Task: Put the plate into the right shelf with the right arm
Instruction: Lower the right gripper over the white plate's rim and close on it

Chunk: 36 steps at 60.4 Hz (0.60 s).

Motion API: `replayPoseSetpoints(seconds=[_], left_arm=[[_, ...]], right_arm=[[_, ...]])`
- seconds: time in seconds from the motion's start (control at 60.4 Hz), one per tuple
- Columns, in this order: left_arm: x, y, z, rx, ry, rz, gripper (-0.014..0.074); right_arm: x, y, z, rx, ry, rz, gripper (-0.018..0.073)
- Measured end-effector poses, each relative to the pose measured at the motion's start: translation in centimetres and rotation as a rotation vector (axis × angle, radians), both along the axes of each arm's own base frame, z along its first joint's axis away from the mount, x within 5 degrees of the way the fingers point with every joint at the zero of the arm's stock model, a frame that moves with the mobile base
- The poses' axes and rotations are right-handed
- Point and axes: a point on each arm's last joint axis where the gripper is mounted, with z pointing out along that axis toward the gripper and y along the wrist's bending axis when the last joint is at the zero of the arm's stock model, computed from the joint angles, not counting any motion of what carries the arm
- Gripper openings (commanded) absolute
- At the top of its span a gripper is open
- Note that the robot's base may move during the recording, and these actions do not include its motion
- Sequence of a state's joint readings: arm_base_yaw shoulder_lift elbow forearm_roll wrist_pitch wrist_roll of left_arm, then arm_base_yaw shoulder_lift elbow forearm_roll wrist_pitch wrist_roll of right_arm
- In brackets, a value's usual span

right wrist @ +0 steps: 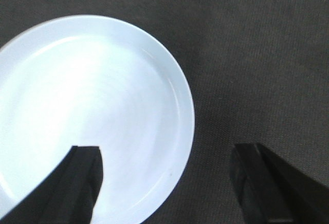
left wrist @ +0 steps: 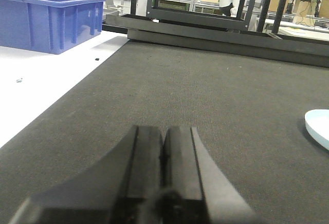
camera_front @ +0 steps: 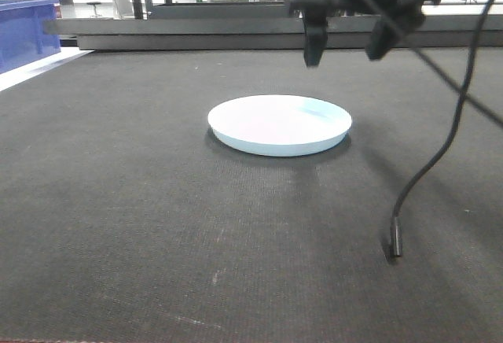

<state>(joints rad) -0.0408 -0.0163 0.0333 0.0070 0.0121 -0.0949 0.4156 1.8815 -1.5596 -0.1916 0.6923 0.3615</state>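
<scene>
We're early in the job: the plate (camera_front: pixel 279 123) lies flat on the dark mat (camera_front: pixel 118 225), approx. mid-frame in the front view, not yet gripped or lifted. The right gripper (camera_front: pixel 350 44) hangs above it, toward 1 o'clock of the plate, jaws spread wide w/ nothing between them. In the right wrist cam one of its fingers (right wrist: pixel 82 183) sits over the plate's inside at 7 o'clock of the frame and the other over bare mat at 5 o'clock, so the rim runs btwn them. To us that looks like a line-up for pinching the rim. A loose black cable (camera_front: pixel 428 170) droops to the mat at 4 o'clock of the plate, apart from it. The left gripper (left wrist: pixel 163 152) is low over the mat, jaws pressed together, empty. A blue bin (left wrist: pixel 49 21) stands at 10 o'clock of its view. Left to do, as we judge it: descend, grip the rim, lift, carry to the right shelf (we can't pick it out for sure here) & release.
</scene>
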Motion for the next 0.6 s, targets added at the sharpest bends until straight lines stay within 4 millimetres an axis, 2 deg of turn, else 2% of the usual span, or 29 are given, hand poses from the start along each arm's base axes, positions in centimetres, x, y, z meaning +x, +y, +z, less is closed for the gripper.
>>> replayPoseSetpoints(seconds=[0.281, 0.596], left_arm=[[0.0, 0.0, 0.0, 0.0, 0.0, 0.0, -0.0047], [0.0, 0.0, 0.0, 0.0, 0.0, 0.0, -0.0047]], right_arm=[[1.3, 0.0, -4.0, -0.067, 0.081, -0.005, 0.0395], [2.3, -0.4, -5.9, -0.066, 0.088, -0.014, 0.0379]])
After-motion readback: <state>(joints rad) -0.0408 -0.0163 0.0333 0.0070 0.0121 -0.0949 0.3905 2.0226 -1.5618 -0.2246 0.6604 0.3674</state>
